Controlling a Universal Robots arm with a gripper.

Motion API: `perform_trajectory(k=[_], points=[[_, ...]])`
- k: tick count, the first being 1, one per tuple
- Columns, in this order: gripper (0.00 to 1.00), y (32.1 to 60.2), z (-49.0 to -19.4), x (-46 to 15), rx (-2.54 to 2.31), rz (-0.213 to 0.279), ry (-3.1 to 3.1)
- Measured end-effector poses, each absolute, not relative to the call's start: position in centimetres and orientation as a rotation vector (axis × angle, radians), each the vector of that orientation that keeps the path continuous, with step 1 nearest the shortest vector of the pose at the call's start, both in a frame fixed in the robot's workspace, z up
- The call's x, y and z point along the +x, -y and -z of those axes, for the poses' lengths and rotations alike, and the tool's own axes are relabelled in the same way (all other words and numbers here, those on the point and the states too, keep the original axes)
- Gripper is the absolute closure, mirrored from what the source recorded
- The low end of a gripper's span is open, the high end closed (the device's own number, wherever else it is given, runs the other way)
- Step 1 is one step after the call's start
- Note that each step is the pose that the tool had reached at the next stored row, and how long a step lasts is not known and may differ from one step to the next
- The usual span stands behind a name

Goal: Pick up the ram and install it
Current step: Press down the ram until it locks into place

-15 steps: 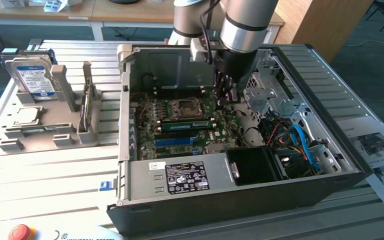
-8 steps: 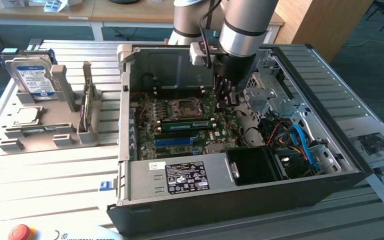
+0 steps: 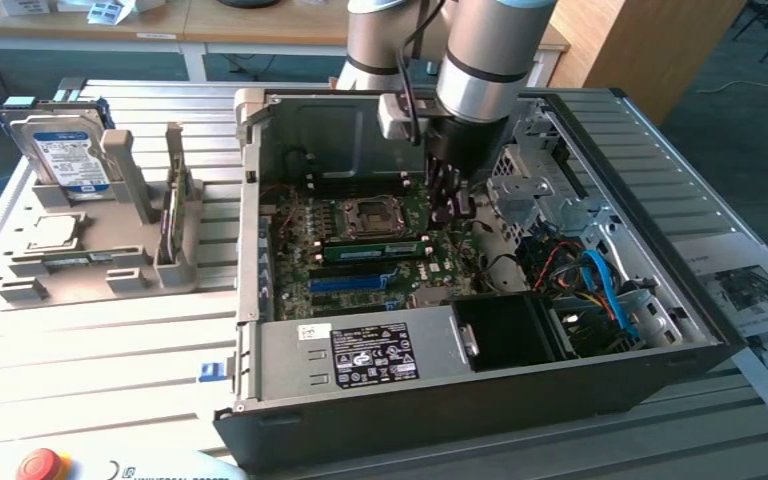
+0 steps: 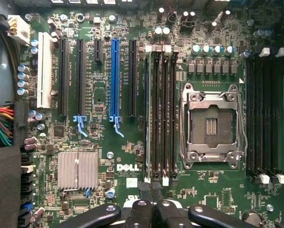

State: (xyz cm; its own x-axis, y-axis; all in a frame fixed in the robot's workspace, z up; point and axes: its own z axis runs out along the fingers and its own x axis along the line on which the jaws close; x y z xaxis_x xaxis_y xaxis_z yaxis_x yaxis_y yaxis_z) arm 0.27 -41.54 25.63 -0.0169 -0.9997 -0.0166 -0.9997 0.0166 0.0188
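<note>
A: Ram [image 3: 373,250], the long slim green circuit-board stick: where is it?

B: Middle of the exterior frame. It is inside the open black and silver computer case [image 3: 491,405], lying along a slot on the green motherboard [image 4: 213,190], just below the square silver processor socket [image 3: 364,215].

A: And the tool?

B: The black gripper [image 3: 448,205] hangs over the stick's right end with its jaws pressed together. I cannot tell whether it touches the stick.

A: Anything else?

B: A blue-labelled silver hard drive [image 3: 67,155] stands upright in the upper left.

Arm [image 3: 484,60] points straight down, end effector [image 4: 151,190] closed
</note>
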Motion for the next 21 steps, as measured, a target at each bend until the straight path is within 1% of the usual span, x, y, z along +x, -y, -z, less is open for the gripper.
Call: perform_trajectory(k=[21], points=[[0.89, 41.54, -25.28, -0.05, 2.201, 0.039, 2.239]])
